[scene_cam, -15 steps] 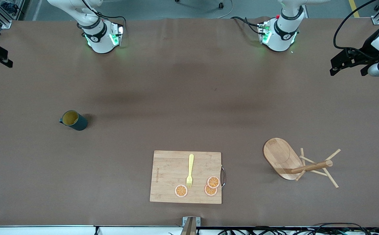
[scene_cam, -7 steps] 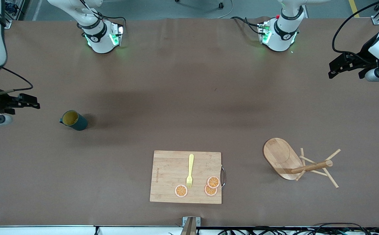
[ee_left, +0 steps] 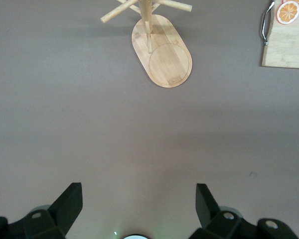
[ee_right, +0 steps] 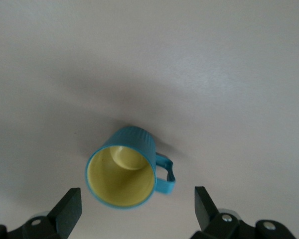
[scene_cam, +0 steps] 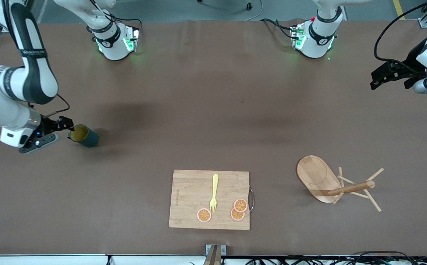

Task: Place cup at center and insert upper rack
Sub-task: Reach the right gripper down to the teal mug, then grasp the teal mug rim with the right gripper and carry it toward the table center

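The dark teal cup (scene_cam: 84, 135) with a yellow inside stands upright toward the right arm's end of the table. My right gripper (scene_cam: 65, 125) is open and empty, close beside the cup's rim. In the right wrist view the cup (ee_right: 122, 172) shows between and just ahead of the open fingers (ee_right: 70, 206), its handle to one side. The wooden upper rack (scene_cam: 323, 178) stands upright on its base toward the left arm's end, post pointing up. My left gripper (scene_cam: 382, 75) is open and empty, over the table's end. The rack (ee_left: 162, 55) shows well ahead of that gripper (ee_left: 138, 188).
A bamboo cutting board (scene_cam: 209, 199) lies near the front edge at the middle, with a yellow fork (scene_cam: 214, 193) and three orange slices (scene_cam: 239, 205) on it. Its corner shows in the left wrist view (ee_left: 289, 45). Both arm bases stand along the table's back edge.
My right arm has swung in from the table's end and brought its open gripper down beside the cup. The left gripper has barely moved. The cup and the rack have not moved.
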Available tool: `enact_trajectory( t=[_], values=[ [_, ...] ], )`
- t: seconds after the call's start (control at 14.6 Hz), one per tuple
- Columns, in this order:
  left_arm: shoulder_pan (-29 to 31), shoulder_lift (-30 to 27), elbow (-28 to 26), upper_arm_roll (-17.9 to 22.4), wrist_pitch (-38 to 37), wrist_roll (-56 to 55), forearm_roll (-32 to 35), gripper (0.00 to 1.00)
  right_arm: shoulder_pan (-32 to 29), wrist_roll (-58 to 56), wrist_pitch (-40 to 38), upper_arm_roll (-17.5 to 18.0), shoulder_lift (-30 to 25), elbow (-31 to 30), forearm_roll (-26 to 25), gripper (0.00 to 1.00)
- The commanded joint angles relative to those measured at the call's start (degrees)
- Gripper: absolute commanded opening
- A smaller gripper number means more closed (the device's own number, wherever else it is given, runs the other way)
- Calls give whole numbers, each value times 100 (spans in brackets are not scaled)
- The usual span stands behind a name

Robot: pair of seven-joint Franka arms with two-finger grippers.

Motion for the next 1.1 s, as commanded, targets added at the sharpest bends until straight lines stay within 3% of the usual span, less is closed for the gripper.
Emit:
enact_trajectory(
  t=[0.0, 0.21, 0.34, 0.41, 0.48, 0.55, 0.62, 0.76, 1.03],
  values=[
    [25, 63, 89, -21, -28, -80, 29, 100, -63, -266, 374, 49, 202, -183, 116, 99],
    [25, 72, 89, -21, -28, -80, 29, 100, -72, -469, 777, 49, 404, -384, 116, 96],
    [25, 72, 89, -21, -28, -80, 29, 100, -64, -487, 1094, 49, 545, -525, 107, 86],
    [25, 72, 89, -21, -28, -80, 29, 100, -72, -487, 1156, 49, 580, -569, 116, 70],
    [25, 72, 89, -21, -28, -80, 38, 100, -72, -478, 1157, 49, 581, -578, 116, 46],
    [25, 72, 89, -21, -37, -80, 38, 100, -64, -434, 1096, 49, 572, -569, 116, 13],
    [25, 72, 89, -21, -37, -80, 38, 100, -55, -373, 1052, 58, 555, -569, 186, 0],
    [25, 72, 71, -21, -45, -80, 38, 100, 41, -24, 396, 93, 397, -395, 614, 0],
    [25, 63, 71, -21, -72, -63, 38, 100, 743, 1776, -634, 111, -323, -235, 678, 0]
  ],
)
